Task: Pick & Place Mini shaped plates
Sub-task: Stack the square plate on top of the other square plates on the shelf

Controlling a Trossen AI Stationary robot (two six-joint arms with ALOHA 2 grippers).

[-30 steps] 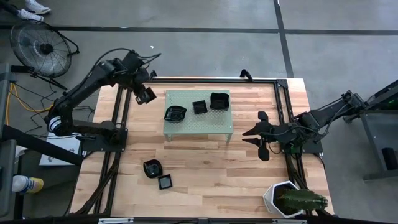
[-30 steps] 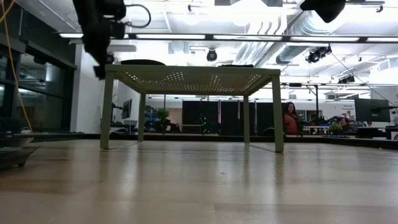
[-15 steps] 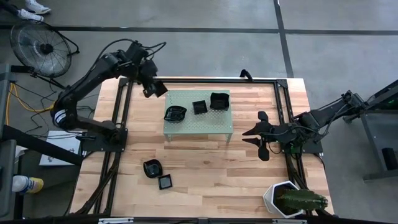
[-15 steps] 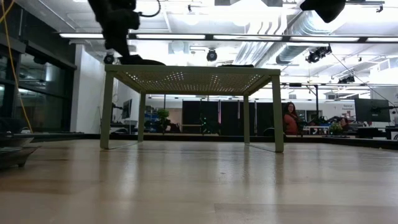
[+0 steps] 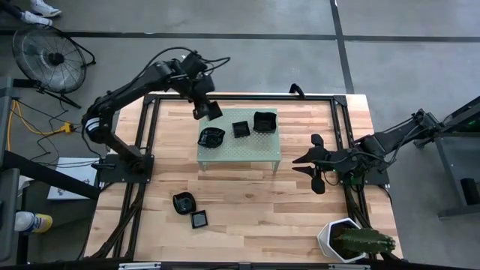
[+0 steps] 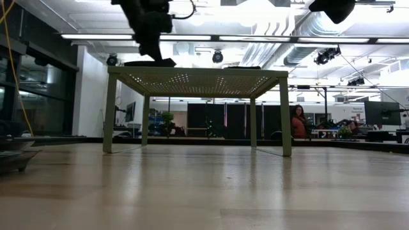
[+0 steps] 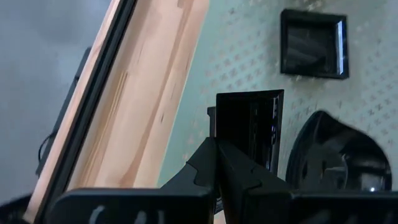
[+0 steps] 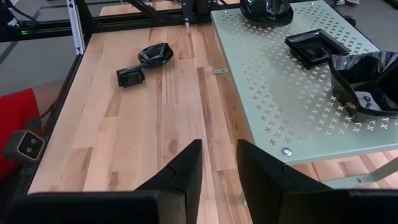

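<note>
My left gripper [image 5: 208, 109] hangs over the far left corner of the pale green perforated stand [image 5: 255, 150], shut on a small black square plate [image 7: 250, 124]. Three more black mini plates rest on the stand: a wavy one [image 5: 211, 137], a small square one [image 5: 241, 129] and a larger square one [image 5: 264, 121]. Another two lie on the wooden table near its front: a rounded plate [image 5: 183, 202] and a square one [image 5: 199, 219]. My right gripper [image 5: 304, 160] waits open to the right of the stand, nothing between its fingers [image 8: 217, 168]. My left gripper pinches the square plate's rim at one side [image 7: 219, 138] between its two fingertips. The fingers slant down from the table's far left. The plate stands tilted on edge beyond the fingertips, its hollow facing the wrist camera, lifted above the stand's corner.
A white hexagonal pot with a cactus [image 5: 341, 238] stands at the near right corner. Black frame rails [image 5: 142, 150] run along the table's left, far and right sides. Bare wood lies in front of the stand.
My left gripper has swung toward the table's right along the far edge, from left of the stand to above its far left corner, rising slightly and rolling a little. The square plate has travelled with it, still held.
</note>
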